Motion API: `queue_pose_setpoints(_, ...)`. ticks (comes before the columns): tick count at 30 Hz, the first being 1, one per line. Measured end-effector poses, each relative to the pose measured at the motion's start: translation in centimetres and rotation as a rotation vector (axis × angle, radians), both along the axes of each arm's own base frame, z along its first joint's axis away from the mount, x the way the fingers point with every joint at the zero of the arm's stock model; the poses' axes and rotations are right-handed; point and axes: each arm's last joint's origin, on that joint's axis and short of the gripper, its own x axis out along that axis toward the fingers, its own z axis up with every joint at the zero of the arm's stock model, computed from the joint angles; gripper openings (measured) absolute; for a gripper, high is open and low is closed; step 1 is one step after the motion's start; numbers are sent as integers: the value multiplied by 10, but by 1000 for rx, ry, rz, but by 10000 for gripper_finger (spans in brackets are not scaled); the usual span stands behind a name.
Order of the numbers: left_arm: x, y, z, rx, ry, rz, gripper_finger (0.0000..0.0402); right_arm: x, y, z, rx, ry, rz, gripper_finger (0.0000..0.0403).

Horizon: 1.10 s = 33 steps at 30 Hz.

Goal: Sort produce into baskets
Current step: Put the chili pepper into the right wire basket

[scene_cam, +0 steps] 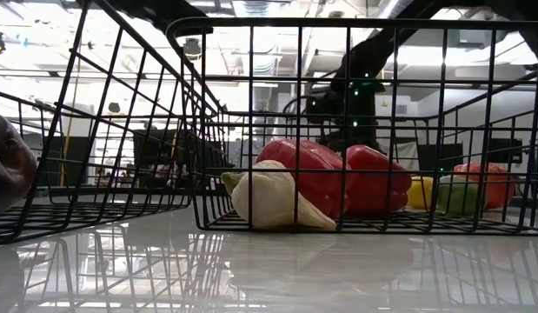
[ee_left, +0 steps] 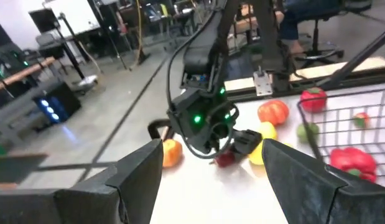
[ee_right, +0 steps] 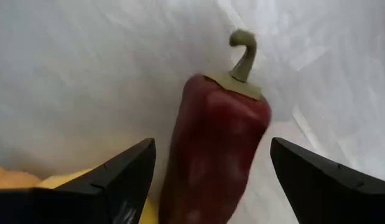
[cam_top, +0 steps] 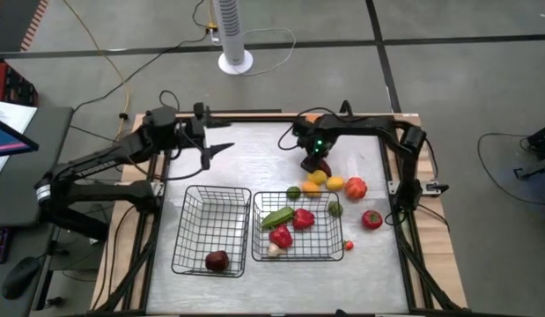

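Observation:
My right gripper (cam_top: 317, 165) is open, pointing down over the loose produce behind the right basket (cam_top: 254, 231). In the right wrist view its fingers (ee_right: 127, 177) stand on either side of a dark red pepper (ee_right: 220, 143) that lies on the table; gaps show on both sides. My left gripper (cam_top: 221, 150) is open and empty above the table's far left part, behind the left basket (cam_top: 186, 231). The left basket holds one dark red piece (cam_top: 217, 261). The right basket holds a green piece (cam_top: 276, 217), red peppers (cam_top: 292, 225) and a white bulb (scene_cam: 269, 200).
Loose on the table by the right gripper lie a yellow piece (cam_top: 318, 178), an orange one (cam_top: 335, 183), a red tomato (cam_top: 356, 187), two green ones (cam_top: 293, 192) (cam_top: 335, 209), another red tomato (cam_top: 371, 219) and a small red one (cam_top: 349, 246). An orange piece (ee_left: 171, 152) lies behind the right arm.

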Motion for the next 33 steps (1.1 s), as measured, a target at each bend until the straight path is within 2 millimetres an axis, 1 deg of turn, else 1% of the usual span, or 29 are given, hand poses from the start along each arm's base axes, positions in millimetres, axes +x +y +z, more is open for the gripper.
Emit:
queue_pose_setpoints(3,-8,-6,-1,-48,30,-4,261,3,-2,-7,-16,10,37,337)
queue_pose_setpoints(6,-13,-12,-2,-79,53,-12,261,3,-3,-7,-43,21,64,319)
queue_pose_setpoints(10,-16,-18,-7,-68,33,-29,261,4,-3,-1,-70,-3,81,286)
queue_pose_setpoints(13,-15,-18,-15,-38,-9,-33,261,8,-7,9,-98,-30,95,261)
queue_pose_setpoints(16,-15,-16,-21,-21,-15,6,261,15,-9,17,-122,-66,110,228)
queue_pose_setpoints(20,-17,-14,-21,-13,-8,73,261,24,-8,25,-153,-120,130,173)
queue_pose_setpoints(23,-18,-15,-20,-20,-13,77,261,27,-7,28,-157,-128,138,132)
queue_pose_setpoints(25,-20,-15,-20,-21,-13,77,261,27,-7,28,-157,-128,141,116)
queue_pose_setpoints(29,-22,-16,-19,-18,-18,78,261,26,-7,28,-159,-121,139,114)
queue_pose_setpoints(31,-23,-17,-18,-14,-16,78,261,26,-8,28,-182,-105,160,126)
queue_pose_setpoints(33,-23,-17,-18,-11,-17,77,261,25,-9,29,-209,-85,181,146)
